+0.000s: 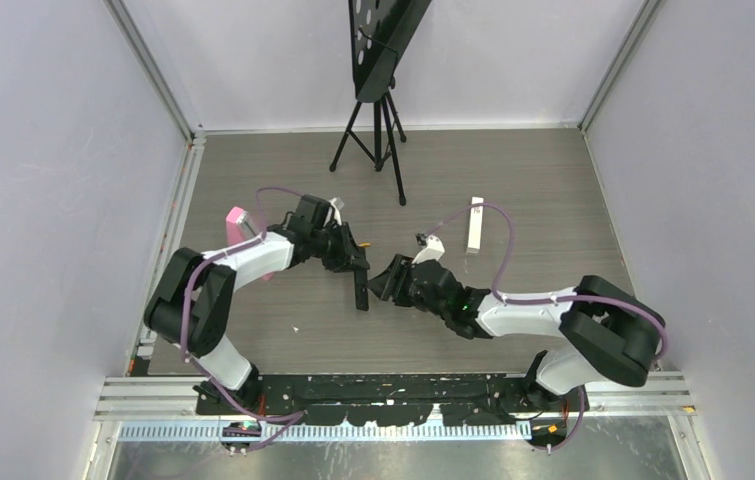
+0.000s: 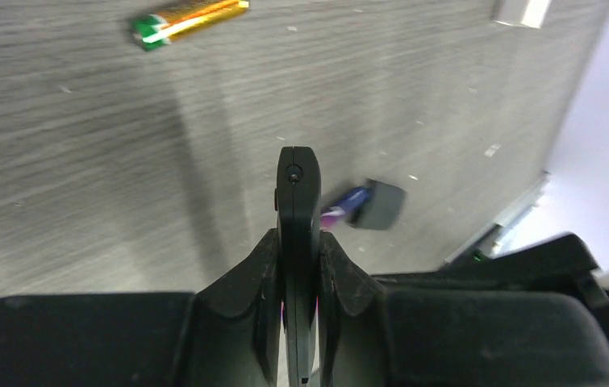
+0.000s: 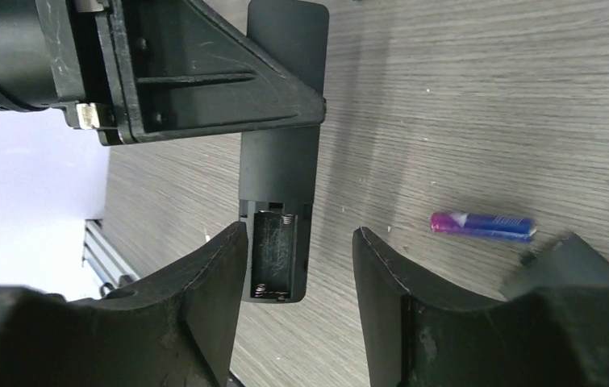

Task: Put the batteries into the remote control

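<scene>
My left gripper [image 1: 353,263] is shut on a black remote [image 1: 360,291] and holds it on its edge just above the table. In the left wrist view the remote [image 2: 298,201] stands edge-on between the fingers [image 2: 256,266]. In the right wrist view its open, empty battery compartment [image 3: 275,254] faces my right gripper [image 3: 301,235], which is open and empty, with the compartment end lying between its jaws. A purple battery [image 3: 482,224] lies on the table to the right, next to a dark grey cover piece [image 3: 567,262]. An orange-yellow battery [image 2: 188,18] lies farther off. The other batteries are out of view.
A white remote [image 1: 474,225] lies behind the right gripper, and a small white piece [image 1: 435,247] lies in front, to the left of the grippers. A pink object [image 1: 242,221] sits by the left arm. A black tripod [image 1: 378,130] stands at the back. Walls enclose the wooden table [image 1: 513,170].
</scene>
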### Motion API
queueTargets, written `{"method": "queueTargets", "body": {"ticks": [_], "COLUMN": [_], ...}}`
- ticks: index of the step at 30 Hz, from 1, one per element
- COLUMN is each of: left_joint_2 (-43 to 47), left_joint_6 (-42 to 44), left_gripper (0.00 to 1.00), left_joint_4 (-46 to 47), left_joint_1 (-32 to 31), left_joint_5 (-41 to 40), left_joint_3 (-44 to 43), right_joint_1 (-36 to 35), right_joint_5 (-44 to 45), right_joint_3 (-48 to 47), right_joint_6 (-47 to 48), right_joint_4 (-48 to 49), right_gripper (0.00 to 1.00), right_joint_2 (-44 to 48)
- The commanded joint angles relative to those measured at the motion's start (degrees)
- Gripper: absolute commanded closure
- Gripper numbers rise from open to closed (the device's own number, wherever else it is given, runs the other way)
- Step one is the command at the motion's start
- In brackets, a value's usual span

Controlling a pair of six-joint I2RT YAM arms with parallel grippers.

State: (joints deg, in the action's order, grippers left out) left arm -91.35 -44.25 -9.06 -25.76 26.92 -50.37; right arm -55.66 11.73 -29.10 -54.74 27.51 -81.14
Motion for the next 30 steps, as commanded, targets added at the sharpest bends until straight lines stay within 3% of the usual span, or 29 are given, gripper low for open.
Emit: {"method": "queueTargets", "body": {"ticks": [1, 7, 11, 15, 20, 25, 26, 30], "left_joint_2": [-2.5, -0.4, 1.6, 3.4, 5.4, 7.7, 8.9, 9.3], "left_joint_6": [3.5, 7.0, 8.3, 9.8, 11.4, 12.6, 11.8, 10.8], "left_gripper": [1.0, 1.0, 1.0, 1.0, 1.0, 1.0, 1.0, 1.0], "left_joint_4": [-3.1, -5.8, -5.9, -6.9, -7.7, -7.4, -8.1, -8.1], "left_joint_1": [-1.0, -1.0, -1.0, -1.0, -0.2, 0.8, 1.6, 2.9], "left_joint_5": [-11.2, -17.6, -18.5, -20.6, -20.7, -19.1, -20.3, -19.0], "left_joint_3": [-2.7, -3.3, -3.3, -3.9, -4.2, -3.9, -3.4, -3.2], "right_joint_1": [0.1, 0.0, 0.1, 0.5, 4.5, 10.3, 11.7, 13.3], "right_joint_5": [-0.3, 7.2, 8.3, 9.5, 6.6, -5.2, -8.6, -14.0], "right_joint_3": [-3.4, -7.0, -9.2, -14.8, -24.9, -30.0, -33.5, -37.9], "right_joint_6": [1.0, 2.7, 6.9, 22.4, 41.2, 53.1, 59.4, 65.5], "right_joint_4": [-2.7, -19.3, -24.7, -30.9, -38.2, -40.4, -42.4, -43.8], "right_gripper": [0.46, 0.48, 0.48, 0.47, 0.45, 0.43, 0.43, 0.43], "right_joint_2": [-3.4, -0.2, 1.5, 0.2, -7.9, -13.5, -17.2, -22.4]}}
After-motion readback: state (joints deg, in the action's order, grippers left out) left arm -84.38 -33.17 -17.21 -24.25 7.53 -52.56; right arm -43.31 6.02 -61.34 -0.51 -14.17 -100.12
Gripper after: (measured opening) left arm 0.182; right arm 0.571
